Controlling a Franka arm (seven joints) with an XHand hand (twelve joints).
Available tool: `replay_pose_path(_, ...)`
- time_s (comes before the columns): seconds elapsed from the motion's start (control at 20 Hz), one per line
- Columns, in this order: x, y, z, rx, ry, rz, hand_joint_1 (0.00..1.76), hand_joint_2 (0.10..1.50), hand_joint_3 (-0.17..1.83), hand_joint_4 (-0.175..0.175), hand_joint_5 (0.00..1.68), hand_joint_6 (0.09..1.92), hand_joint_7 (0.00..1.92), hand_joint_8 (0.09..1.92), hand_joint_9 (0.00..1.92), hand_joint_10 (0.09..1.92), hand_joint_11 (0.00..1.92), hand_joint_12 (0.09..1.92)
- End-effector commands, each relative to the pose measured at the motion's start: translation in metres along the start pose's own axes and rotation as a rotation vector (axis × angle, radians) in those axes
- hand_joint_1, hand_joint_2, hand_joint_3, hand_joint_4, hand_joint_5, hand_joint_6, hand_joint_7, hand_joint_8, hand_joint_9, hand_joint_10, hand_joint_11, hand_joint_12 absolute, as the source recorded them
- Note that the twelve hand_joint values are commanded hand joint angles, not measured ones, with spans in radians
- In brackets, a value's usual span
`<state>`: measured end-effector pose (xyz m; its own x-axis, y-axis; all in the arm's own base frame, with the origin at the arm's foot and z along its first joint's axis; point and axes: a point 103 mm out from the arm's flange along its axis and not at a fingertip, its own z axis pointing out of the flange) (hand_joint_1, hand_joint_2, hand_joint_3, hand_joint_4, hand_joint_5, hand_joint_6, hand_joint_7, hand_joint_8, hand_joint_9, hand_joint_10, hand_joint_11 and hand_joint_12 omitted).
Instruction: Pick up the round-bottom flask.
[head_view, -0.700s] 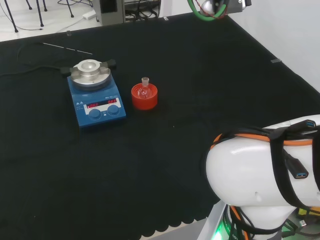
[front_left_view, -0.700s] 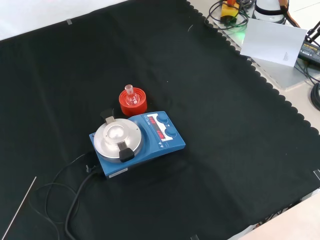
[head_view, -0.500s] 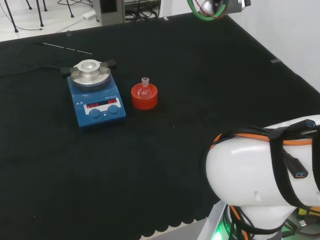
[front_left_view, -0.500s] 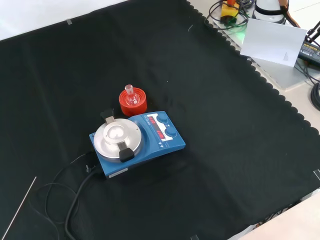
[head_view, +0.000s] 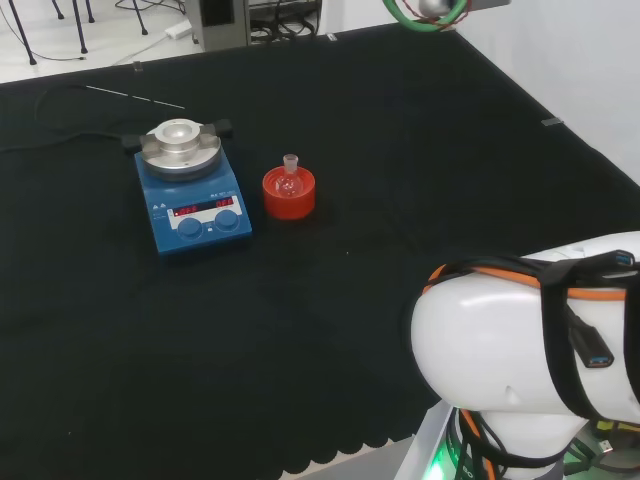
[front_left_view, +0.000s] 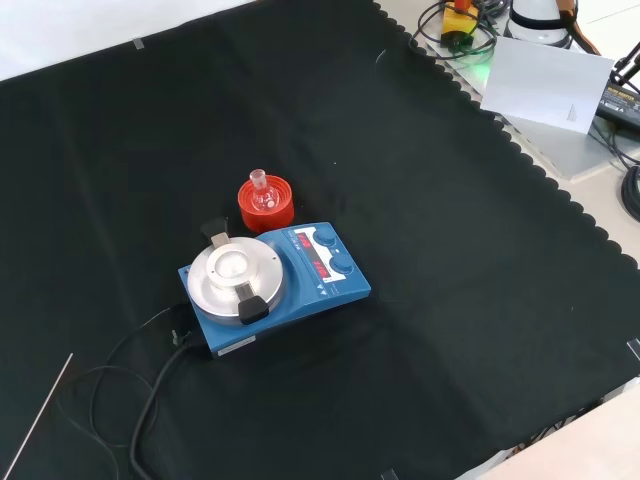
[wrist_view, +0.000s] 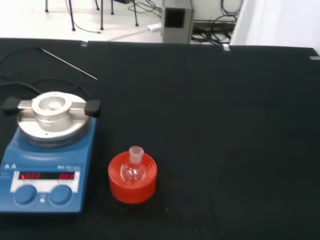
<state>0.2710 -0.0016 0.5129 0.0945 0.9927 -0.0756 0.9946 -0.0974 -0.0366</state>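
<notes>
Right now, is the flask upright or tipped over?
Upright. The flask sits in its red stand with the neck pointing up, beside the hotplate.

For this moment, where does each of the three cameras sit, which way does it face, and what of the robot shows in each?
Head view: behind and above the arm's base, looking over the bench; the arm's white link is at lower right.
Front view: opposite side, looking down on the cloth; the arm's base equipment is at top right.
Wrist view: at the wrist, looking across the cloth toward the room behind.
Shared: all three see the flask in its red stand beside the blue stirrer; in the front view the stand is beyond the stirrer.
</notes>
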Motion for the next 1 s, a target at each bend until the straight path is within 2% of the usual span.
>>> replay_pose_path(0.05, -0.007, -0.003, -0.002, 0.010, -0.038, 0.023, 0.01, 1.32, 0.30, -0.006, 0.37, 0.09, 0.23, 0.53, 0.27, 0.59, 0.00, 1.17)
replay_pose_path(0.35, 0.010, 0.006, 0.019, 0.023, -0.001, 0.050, 0.07, 1.30, 0.26, -0.006, 0.39, 0.09, 0.24, 0.53, 0.28, 0.59, 0.00, 1.19)
replay_pose_path(0.55, 0.018, 0.030, 0.038, 0.035, 0.038, 0.045, 0.09, 1.29, 0.25, -0.007, 0.39, 0.09, 0.25, 0.53, 0.29, 0.60, 0.00, 1.20)
replay_pose_path(0.8, -0.009, 0.081, 0.079, 0.021, 0.123, 0.003, 0.16, 1.27, 0.24, -0.007, 0.40, 0.09, 0.25, 0.53, 0.30, 0.60, 0.00, 1.21)
replay_pose_path(1.0, -0.032, 0.114, 0.113, -0.016, 0.190, -0.014, 0.38, 1.20, 0.21, -0.015, 0.44, 0.09, 0.29, 0.55, 0.35, 0.62, 0.00, 1.27)
